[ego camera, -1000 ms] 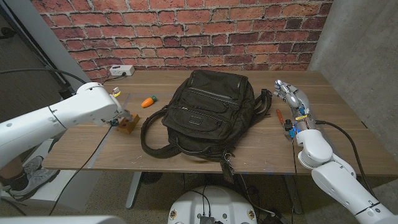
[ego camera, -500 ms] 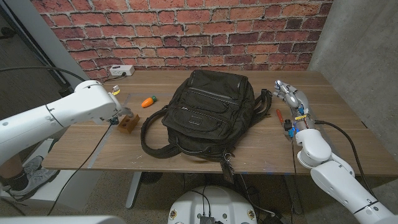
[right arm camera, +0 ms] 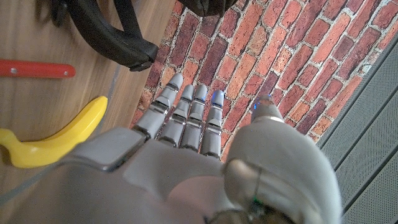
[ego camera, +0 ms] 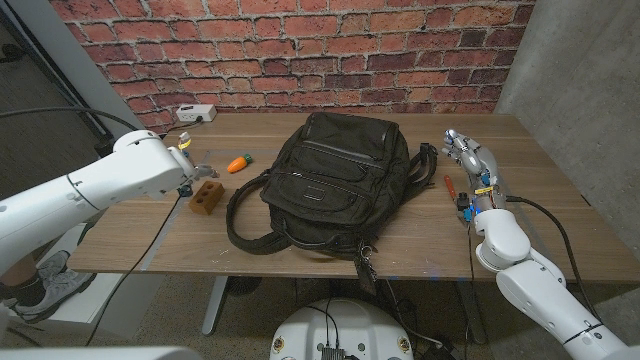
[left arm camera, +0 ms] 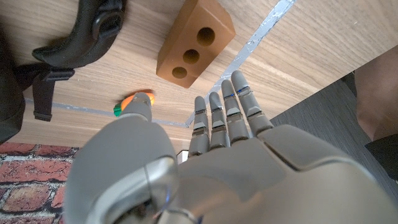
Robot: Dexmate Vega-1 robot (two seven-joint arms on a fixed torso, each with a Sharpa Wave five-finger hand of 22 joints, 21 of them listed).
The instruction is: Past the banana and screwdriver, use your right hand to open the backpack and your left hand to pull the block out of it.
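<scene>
The black backpack (ego camera: 332,178) lies in the middle of the table, straps toward me. A brown block (ego camera: 205,196) with round holes sits on the table to its left, also seen as the block (left arm camera: 196,46) just beyond my left hand's fingertips. My left hand (ego camera: 185,165) hovers beside the block with straight, spread fingers (left arm camera: 227,118) and holds nothing. My right hand (ego camera: 468,155) stands open right of the backpack, above the red screwdriver (ego camera: 450,185). In the right wrist view a yellow banana (right arm camera: 56,134) and the screwdriver (right arm camera: 37,68) lie next to my right hand (right arm camera: 186,124).
A small orange toy (ego camera: 237,164) lies behind the block, between my left hand and the backpack. A white power strip (ego camera: 196,113) sits at the table's far left edge by the brick wall. A backpack strap (right arm camera: 118,37) loops toward my right hand.
My left hand has risen a little beside the block; the block still sits free on the table. The right hand has not moved.
</scene>
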